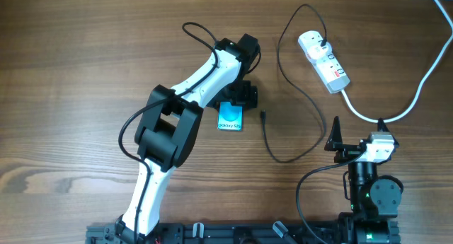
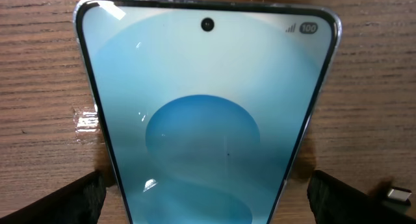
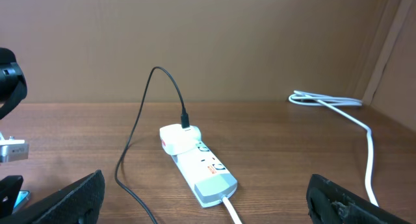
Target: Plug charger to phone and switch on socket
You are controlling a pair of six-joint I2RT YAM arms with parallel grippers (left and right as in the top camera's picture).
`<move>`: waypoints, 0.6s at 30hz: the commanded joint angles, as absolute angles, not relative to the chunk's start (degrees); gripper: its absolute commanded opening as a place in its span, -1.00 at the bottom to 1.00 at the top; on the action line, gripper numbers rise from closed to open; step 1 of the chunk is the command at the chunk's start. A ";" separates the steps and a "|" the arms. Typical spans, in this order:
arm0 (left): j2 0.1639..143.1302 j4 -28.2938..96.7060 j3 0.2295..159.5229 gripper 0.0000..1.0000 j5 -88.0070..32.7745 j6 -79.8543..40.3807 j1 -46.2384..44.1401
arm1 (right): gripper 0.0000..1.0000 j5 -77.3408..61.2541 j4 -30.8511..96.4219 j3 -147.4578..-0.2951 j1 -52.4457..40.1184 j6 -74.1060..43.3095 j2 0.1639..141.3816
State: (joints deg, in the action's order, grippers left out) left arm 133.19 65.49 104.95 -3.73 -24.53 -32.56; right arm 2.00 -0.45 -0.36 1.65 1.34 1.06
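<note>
The phone (image 1: 230,118) lies flat on the table with its cyan screen up and fills the left wrist view (image 2: 208,120). My left gripper (image 1: 238,95) is open, low over the phone's far end, one finger on each side of it (image 2: 208,208) with a gap of wood showing at both sides. The charger cable (image 1: 294,81) loops from a white adapter on the socket (image 1: 324,60) to its small plug (image 1: 262,117), which lies loose on the table right of the phone. My right gripper (image 1: 357,131) is open and empty, facing the socket (image 3: 198,165) from a distance (image 3: 205,204).
The socket's thick white lead (image 1: 396,113) curves off to the table's upper right corner (image 3: 351,117). The left arm (image 1: 170,124) stretches diagonally across the middle of the table. Cardboard walls stand behind the table (image 3: 208,42).
</note>
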 commanded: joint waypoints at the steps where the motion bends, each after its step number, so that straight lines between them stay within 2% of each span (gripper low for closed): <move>1: 134.93 64.64 101.93 0.90 -6.55 -25.08 -33.23 | 0.99 2.57 -0.60 -0.30 1.41 0.62 0.80; 2: 134.93 64.62 101.58 0.79 -6.55 -25.08 -33.23 | 0.99 2.57 -0.60 -0.30 1.41 0.64 0.80; 4: 134.93 64.38 100.71 0.71 -6.50 -25.08 -33.23 | 0.99 2.57 -0.60 -0.30 1.41 0.62 0.80; 5: 134.93 64.01 100.18 0.56 -6.17 -25.08 -33.23 | 0.99 2.57 -0.60 -0.30 1.41 0.64 0.80; 7: 134.93 63.61 99.57 0.50 -5.93 -25.12 -33.23 | 0.99 2.57 -0.60 -0.30 1.41 0.67 0.80; 15: 134.93 63.57 99.33 0.56 -2.98 -26.20 -33.23 | 0.99 2.57 -0.60 -0.30 1.41 0.64 0.80; 18: 134.93 63.51 99.33 0.66 -2.26 -26.17 -33.23 | 0.99 2.57 -0.60 -0.30 1.41 0.64 0.80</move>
